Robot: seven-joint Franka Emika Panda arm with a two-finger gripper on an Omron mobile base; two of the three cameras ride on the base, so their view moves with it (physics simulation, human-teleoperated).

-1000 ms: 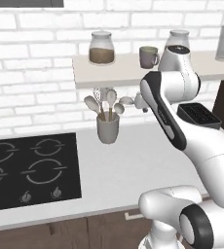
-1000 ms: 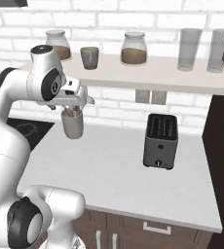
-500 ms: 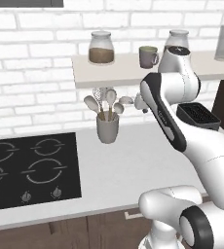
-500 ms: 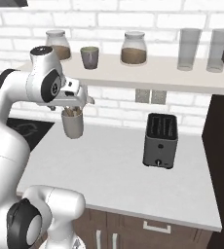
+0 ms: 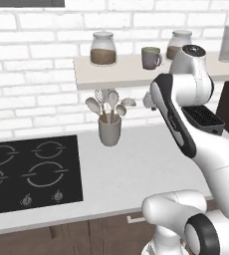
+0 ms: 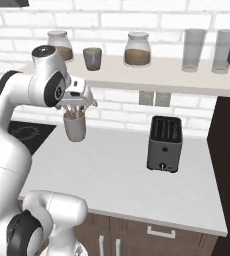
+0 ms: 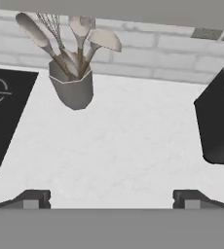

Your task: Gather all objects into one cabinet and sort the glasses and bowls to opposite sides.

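Going across the left base view, the black cooktop is lying at the far left of the white counter, and the grey pot of spoons is standing just right of it, under the wall shelf. On that shelf, 2 lidded jars of brown stuff are flanking the grey-green mug, which is sitting upright with its handle to the right. In the right base view the mug is sitting just above and to the right of the gripper, which is hanging below the shelf edge in front of the utensil pot. The hand view is showing the 2 fingertips spread wide apart with nothing between them, so the pincer is released and empty.

My judgement: the mug is the nearest task object, and the hand is sitting in front of the shelf, not under it. Rising straight up is keeping clear of the shelf's underside. Coming in from the left is risking a clip on the left jar; a wide swing is risking the spoon handles. The black toaster, further right, is well apart and looking safe.
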